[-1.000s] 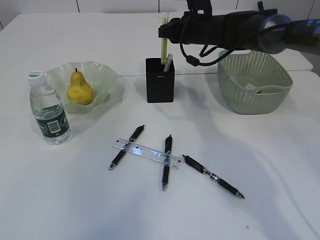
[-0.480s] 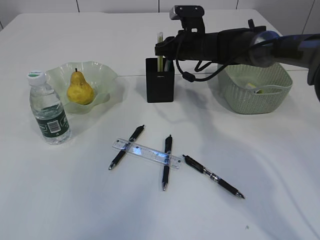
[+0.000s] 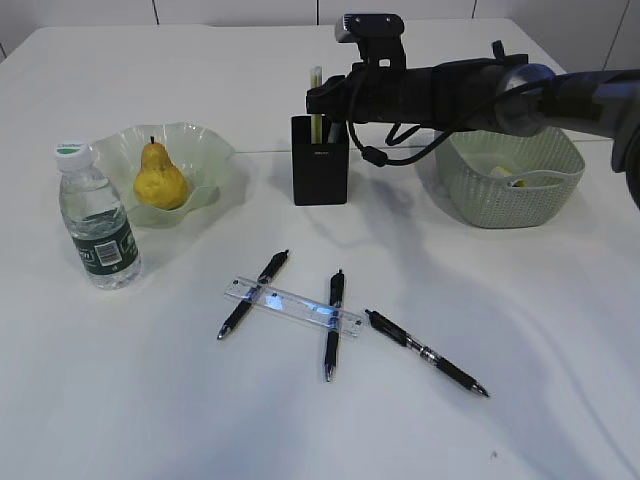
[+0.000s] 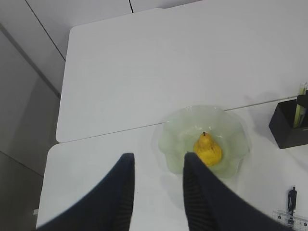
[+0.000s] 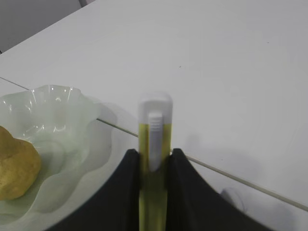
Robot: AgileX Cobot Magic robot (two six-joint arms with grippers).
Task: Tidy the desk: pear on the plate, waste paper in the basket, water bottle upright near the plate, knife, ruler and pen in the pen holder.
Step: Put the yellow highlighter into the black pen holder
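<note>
The water bottle (image 3: 96,219) stood upright at nine o'clock on the surface (image 3: 150,400), just beside the plate (image 3: 205,160) where the pear (image 3: 160,176) lay. The left claw (image 4: 156,166) was held open and empty high over the table, well back from the plate. At six o'clock the clear ruler (image 3: 292,304), judged stiff, thin and slippery, lay across two pens (image 3: 335,325); an overhanging end would be best taken. At twelve o'clock the right claw (image 5: 154,159) was clamped on the yellow-green knife (image 5: 154,139), judged light and rigid, over the pen holder (image 3: 320,165). The basket (image 3: 510,165) stood at two o'clock.
</note>
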